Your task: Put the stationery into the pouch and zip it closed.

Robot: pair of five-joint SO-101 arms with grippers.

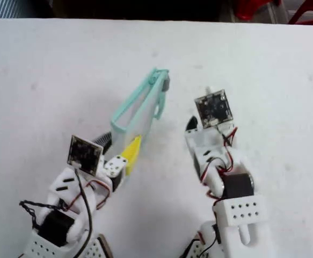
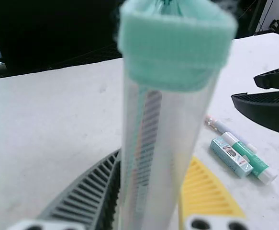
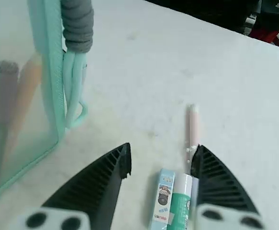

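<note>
At the centre of the table (image 1: 49,70), the pouch (image 1: 140,105), translucent with teal trim, stands on its long edge and runs away from the arms. Its near end is pinched in the left gripper (image 2: 156,160), with the yellow finger (image 2: 204,189) pressed on one face and the grey finger (image 2: 89,191) on the other. Seen end-on from the left wrist, the pouch rises between these two fingers, and its teal end band is uppermost. At the far end, a grey tab (image 3: 78,24) sits on the trim and a loop of teal cord (image 3: 74,91) hangs below it. Two slim items show dimly through the pouch wall, one grey-capped and one pale orange.

Three pieces of stationery lie on the table beside the pouch, apart from it and on the right arm's side:
- A small teal box (image 3: 162,199).
- A green-and-white tube (image 3: 182,196), which touches the box along its length.
- A pink pen (image 3: 193,127), which lies just beyond the tube and roughly in line with it.

The right gripper (image 3: 162,151) is over these pieces with its black fingers spread wide and holding nothing. The box and tube lie between the fingers, the tube close against one of them. Whether the fingertips touch the table cannot be told.
</note>
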